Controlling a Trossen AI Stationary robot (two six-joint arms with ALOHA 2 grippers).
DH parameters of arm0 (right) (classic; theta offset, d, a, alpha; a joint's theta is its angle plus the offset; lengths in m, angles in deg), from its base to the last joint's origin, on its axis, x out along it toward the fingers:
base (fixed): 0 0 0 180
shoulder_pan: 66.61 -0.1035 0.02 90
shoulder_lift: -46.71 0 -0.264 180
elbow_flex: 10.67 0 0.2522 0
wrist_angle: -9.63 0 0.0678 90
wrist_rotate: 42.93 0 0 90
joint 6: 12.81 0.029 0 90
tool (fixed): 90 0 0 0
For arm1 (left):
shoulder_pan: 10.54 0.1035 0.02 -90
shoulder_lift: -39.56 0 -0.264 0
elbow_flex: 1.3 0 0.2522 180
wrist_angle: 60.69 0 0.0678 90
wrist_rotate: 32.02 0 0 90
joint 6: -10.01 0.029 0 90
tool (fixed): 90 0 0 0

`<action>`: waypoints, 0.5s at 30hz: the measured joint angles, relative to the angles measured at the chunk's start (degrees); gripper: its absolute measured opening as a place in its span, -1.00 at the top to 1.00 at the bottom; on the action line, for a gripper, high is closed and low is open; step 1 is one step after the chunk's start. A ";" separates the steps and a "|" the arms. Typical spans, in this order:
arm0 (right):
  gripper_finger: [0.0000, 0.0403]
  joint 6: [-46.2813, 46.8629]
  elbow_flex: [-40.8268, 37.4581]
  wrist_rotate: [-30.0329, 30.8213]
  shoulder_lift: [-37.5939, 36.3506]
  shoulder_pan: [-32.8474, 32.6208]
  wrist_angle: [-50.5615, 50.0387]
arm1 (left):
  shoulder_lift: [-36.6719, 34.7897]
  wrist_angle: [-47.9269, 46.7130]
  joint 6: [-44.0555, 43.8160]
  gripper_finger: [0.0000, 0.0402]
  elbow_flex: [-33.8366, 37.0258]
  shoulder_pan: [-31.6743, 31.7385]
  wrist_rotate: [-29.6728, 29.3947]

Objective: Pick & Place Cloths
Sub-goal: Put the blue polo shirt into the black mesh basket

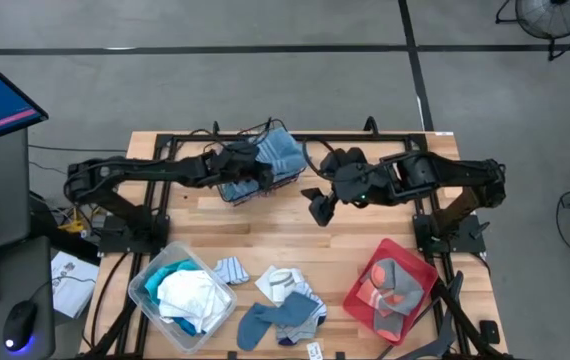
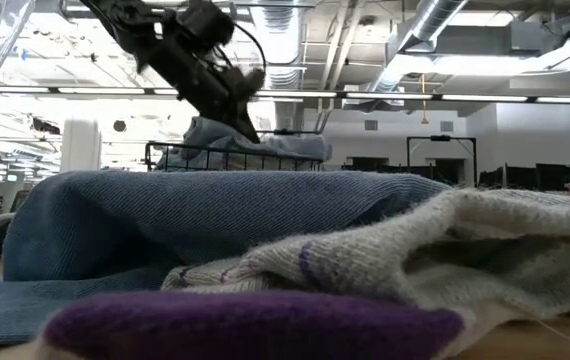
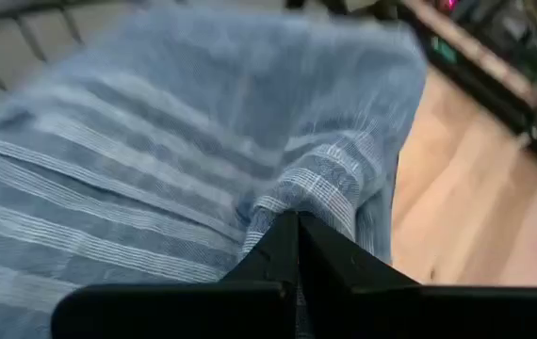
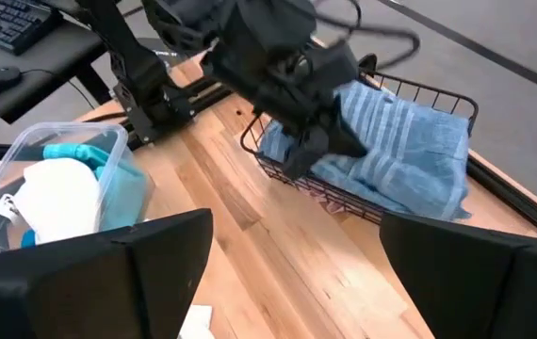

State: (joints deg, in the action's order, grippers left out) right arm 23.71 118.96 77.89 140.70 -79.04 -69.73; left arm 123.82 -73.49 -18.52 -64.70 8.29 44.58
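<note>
The left gripper (image 1: 263,172) sits in the black wire basket (image 1: 227,190) at the far side of the table, its jaws pinched fully together on a fold of the grey-blue striped towel (image 1: 279,152). The left wrist view shows the fingers (image 3: 297,247) meeting with the striped cloth gathered between them. The grasp is made and the towel is in the basket, but whether it is being picked up or arranged there cannot be told from this moment.

Whichever way the next move goes, it calls for some care, since a trailing corner could snag on the wires or drag the basket along. Where the towel is meant to go cannot be told either.

The right gripper (image 1: 321,205) hovers just to the right of the basket over bare wood, jaws spread wide and holding nothing. It stands close to the left gripper's path, so the left arm needs to stay clear of it.

Nearer the front, a clear plastic bin (image 1: 144,287) on the left holds white and turquoise cloths (image 1: 187,296). Loose socks (image 1: 283,308) lie in the middle, and a red tray (image 1: 410,257) on the right carries grey and coral socks (image 1: 392,287).
</note>
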 joint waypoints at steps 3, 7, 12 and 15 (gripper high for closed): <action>-0.50 0.03 0.00 0.10 0.07 -0.27 -0.20 | 3.33 -0.30 0.21 1.00 -0.02 -0.12 1.99; -0.50 0.23 0.00 0.05 0.02 -0.37 -0.21 | 6.18 -3.65 -0.54 1.00 -0.10 0.42 1.28; -0.50 1.10 0.00 -0.33 0.02 -0.48 -0.49 | 7.47 -8.05 -2.32 1.00 -0.01 2.47 0.46; -0.50 1.10 0.00 -0.38 0.02 -0.81 -0.55 | 7.26 -8.67 -4.81 1.00 -0.07 3.55 0.93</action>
State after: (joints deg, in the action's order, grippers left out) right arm 24.82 118.96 77.51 140.73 -79.85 -70.28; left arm 131.08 -82.16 -23.33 -64.77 11.85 45.51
